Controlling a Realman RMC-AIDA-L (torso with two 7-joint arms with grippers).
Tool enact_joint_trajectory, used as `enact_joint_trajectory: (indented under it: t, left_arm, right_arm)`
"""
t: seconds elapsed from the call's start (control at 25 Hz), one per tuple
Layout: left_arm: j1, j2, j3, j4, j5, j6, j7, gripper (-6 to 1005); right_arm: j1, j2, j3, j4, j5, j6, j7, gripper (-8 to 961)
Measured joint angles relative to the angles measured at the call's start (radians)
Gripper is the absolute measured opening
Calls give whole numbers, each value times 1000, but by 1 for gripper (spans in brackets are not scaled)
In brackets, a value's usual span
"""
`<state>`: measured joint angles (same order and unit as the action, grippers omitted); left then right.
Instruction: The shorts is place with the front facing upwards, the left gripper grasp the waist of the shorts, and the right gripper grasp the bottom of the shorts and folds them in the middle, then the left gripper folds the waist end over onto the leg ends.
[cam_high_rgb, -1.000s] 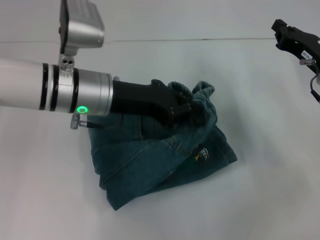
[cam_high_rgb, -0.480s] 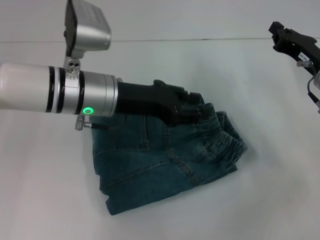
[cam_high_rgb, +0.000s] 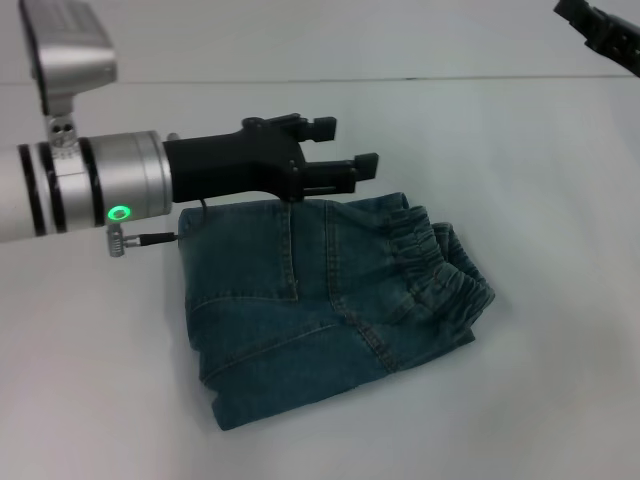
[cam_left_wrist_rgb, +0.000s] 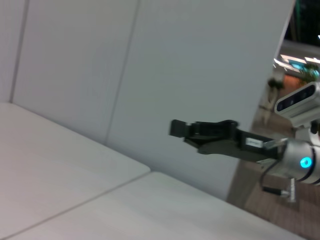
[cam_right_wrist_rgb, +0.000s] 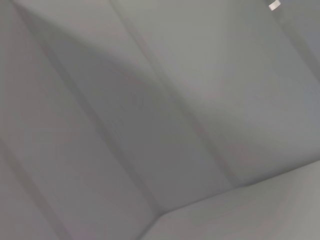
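The blue denim shorts (cam_high_rgb: 320, 300) lie folded on the white table (cam_high_rgb: 540, 400), back side up with a seam and pocket stitching showing. The crinkled elastic waist of the shorts (cam_high_rgb: 440, 265) rests on top at the right end of the bundle. The leg ends are covered by it. My left gripper (cam_high_rgb: 343, 145) hovers open just above the far edge of the shorts, holding nothing. My right gripper (cam_high_rgb: 600, 30) is raised at the far right, away from the cloth, and shows side-on in the left wrist view (cam_left_wrist_rgb: 176, 128).
White table surface surrounds the shorts on all sides. A wall stands behind the table's far edge (cam_high_rgb: 450, 78). The right wrist view shows blank wall panels and part of the white table top.
The left gripper carried the waist over to the right, laid it down, opened and drew back up and to the left. The right gripper rose toward the upper right corner.
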<state>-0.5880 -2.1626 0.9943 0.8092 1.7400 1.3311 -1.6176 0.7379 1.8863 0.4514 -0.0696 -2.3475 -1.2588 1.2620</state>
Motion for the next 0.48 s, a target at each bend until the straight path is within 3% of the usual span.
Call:
enact_joint_trajectory:
  t: [0.12,0.16,0.36,0.48]
  left_arm:
    - [23,1,-21,0,-14,7,7,846]
    - [29,1,-27,1,-17,11,8,846]
    - [40,2,-70,1,-21,43,23,847]
    - [46,4,-98,3,-30,66,36,848]
  right_arm:
    - [45,-36,-168,-58,0,-96,127,125]
    - [68,-42,-256,-96,0,-133,170,126]
    - [143,-44,-628,-242,2,-219,269,132]
    - [153,-44,-753,-280,3,-286,248,135]
